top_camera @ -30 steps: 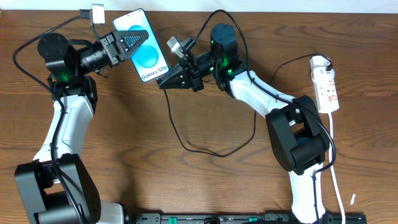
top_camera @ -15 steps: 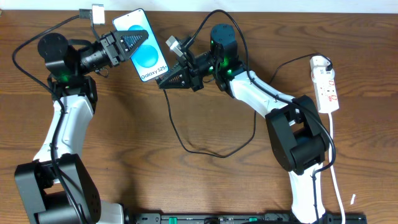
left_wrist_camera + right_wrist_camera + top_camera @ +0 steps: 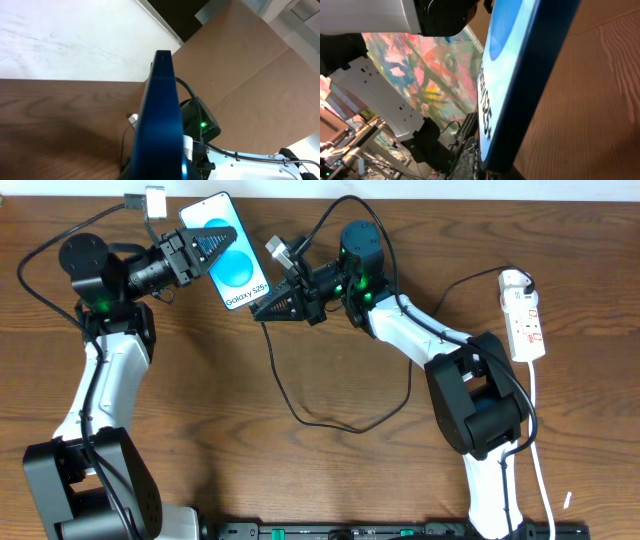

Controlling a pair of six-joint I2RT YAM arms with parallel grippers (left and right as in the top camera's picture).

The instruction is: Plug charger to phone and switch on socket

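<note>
Starting nearest the robot's base, we see the charger (image 3: 350,427) lying in a wide loop on the brown worktop (image 3: 200,430), its thin black cable then climbing toward the right arm. Over on the right side, the socket (image 3: 526,315) lies flat near the worktop's edge, well apart from both pincers, with its white cord trailing back toward the base.

Farther out, the right pincer (image 3: 262,311) is closed. The charger's cable runs up into it, so we read it as gripping the charger near its free end, though we cannot make out the plug tip itself. This pincer sits just beside the lower short edge of the phone (image 3: 240,275).

At the far edge, the phone is lifted off the wood and tilted, its blue screen facing up toward the overhead camera. The left pincer (image 3: 230,240) is clamped tight across the phone's upper half. From the left wrist we see the phone edge-on as a dark blue slab. From the right wrist its edge and lit screen take up the middle of the view at very close range.
</note>
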